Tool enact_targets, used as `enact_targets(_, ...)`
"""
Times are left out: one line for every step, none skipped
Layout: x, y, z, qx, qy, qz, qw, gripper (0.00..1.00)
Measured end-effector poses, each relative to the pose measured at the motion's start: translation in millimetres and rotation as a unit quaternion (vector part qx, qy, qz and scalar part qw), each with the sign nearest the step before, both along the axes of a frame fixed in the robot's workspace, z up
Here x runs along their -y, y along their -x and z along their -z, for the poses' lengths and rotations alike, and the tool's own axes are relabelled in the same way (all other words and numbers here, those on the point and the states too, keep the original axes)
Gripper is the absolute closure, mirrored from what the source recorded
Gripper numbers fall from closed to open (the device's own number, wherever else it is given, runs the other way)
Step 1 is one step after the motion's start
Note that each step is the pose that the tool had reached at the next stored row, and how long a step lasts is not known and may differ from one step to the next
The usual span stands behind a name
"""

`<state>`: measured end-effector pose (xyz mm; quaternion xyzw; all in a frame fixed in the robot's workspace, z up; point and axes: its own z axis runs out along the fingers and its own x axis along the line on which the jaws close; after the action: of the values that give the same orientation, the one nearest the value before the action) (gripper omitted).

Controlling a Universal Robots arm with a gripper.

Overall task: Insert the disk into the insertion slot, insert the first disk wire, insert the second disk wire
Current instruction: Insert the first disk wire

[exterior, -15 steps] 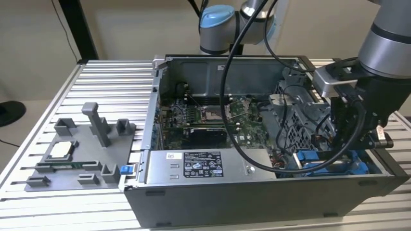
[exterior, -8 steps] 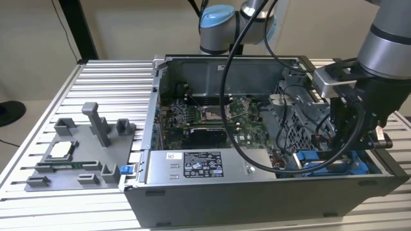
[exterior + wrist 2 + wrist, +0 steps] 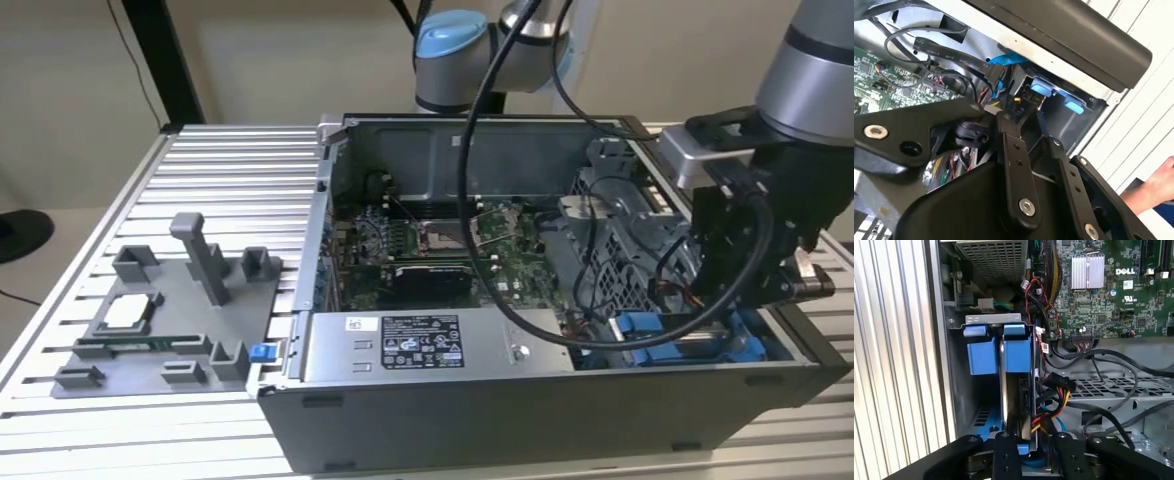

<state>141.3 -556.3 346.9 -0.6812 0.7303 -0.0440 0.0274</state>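
The claw (image 3: 1032, 437) appears open at the near end of the disk (image 3: 1021, 400), which stands on edge in the insertion slot (image 3: 964, 400), its blue carrier deep between the grey bay walls. I judge the first step, seating the disk, is in hand. The black connector (image 3: 1056, 385) with its yellow and red wires hangs loose just beside the disk, so finishing calls for a straight push clear of that bundle.
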Motion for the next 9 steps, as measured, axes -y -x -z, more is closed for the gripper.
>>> enact_targets(0.0,0.0,-4.2,0.0,0.0,0.0,1.0,0.0)
enact_targets(0.0,0.0,-8.0,0.0,0.0002,0.0,1.0,0.0)
enact_targets(0.0,0.0,-11.4,0.0,0.0001,0.0,1.0,0.0)
enact_targets(0.0,0.0,-14.9,0.0,0.0,0.0,1.0,0.0)
enact_targets(0.0,0.0,-18.0,0.0,0.0002,0.0,1.0,0.0)
enact_targets(0.0,0.0,-19.2,0.0,0.0001,0.0,1.0,0.0)
enact_targets(0.0,0.0,-19.2,0.0,0.0,0.0,1.0,0.0)
enact_targets(0.0,0.0,-19.2,0.0,0.0,0.0,1.0,0.0)
enact_targets(0.0,0.0,-19.2,0.0,0.0,0.0,1.0,0.0)
